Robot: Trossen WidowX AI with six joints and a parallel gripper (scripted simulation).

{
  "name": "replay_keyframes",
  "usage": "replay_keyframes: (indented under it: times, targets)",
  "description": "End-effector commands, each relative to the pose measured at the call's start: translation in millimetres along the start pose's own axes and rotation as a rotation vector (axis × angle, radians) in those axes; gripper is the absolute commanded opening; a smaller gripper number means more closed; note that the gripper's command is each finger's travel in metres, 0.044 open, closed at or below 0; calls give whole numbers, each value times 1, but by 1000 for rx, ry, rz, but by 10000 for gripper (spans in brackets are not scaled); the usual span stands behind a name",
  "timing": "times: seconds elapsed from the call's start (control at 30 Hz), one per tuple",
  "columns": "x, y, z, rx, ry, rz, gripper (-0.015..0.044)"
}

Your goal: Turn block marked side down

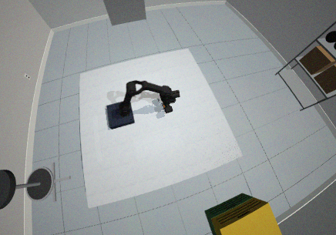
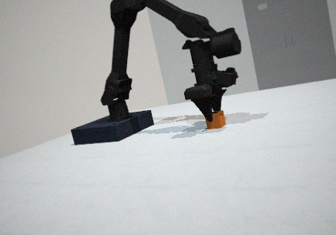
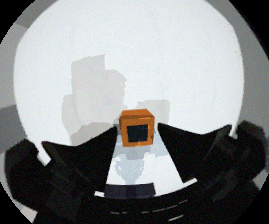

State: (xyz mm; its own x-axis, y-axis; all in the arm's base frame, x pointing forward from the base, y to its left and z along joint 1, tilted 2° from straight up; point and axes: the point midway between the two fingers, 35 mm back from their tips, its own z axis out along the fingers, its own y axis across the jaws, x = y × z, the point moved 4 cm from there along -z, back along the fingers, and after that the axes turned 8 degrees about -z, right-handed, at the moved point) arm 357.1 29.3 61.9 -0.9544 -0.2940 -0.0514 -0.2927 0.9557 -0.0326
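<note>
So I've got the arm (image 2: 127, 40) bent over from its dark blue base (image 1: 120, 115), which sits nearer the left edge of the white table (image 1: 162, 152). The gripper (image 2: 212, 111) points straight down, right at the orange block (image 2: 217, 120).

The block is sitting on the table a bit right of the base, roughly mid-table and closer to the far edge than the near one. From the wrist cam the block (image 3: 137, 128) is dead centre between the two dark fingers, and its top face has a dark square patch with an orange border around it, so the marked side is up right now.

The fingers are partway in, one on each side of the block. In the wrist view they look like they're right up against its sides or very nearly so, but I honestly can't tell whether they've actually clamped on it or there's still a sliver of gap. In the exterior view the near fingertip (image 2: 209, 115) covers the left part of the block and reaches down almost to the table surface. The block looks flat on the table, not lifted or tilted.

In the top view the gripper (image 1: 168, 106) hides the block almost completely, with just a speck of orange showing.
</note>
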Motion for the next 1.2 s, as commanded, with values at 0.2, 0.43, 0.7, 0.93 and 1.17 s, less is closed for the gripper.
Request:
replay_keyframes:
  times: [0.2,0.43,0.7,0.93,1.17]
  targets:
    - [0,0,1,-4,-2,3,164]
    - [0,0,1,-4,-2,3,117]
    - [-1,0,-10,-4,-2,3,5]
    - [0,0,-29,-3,-4,3,0]
    - [2,0,-24,9,-103,5,0]
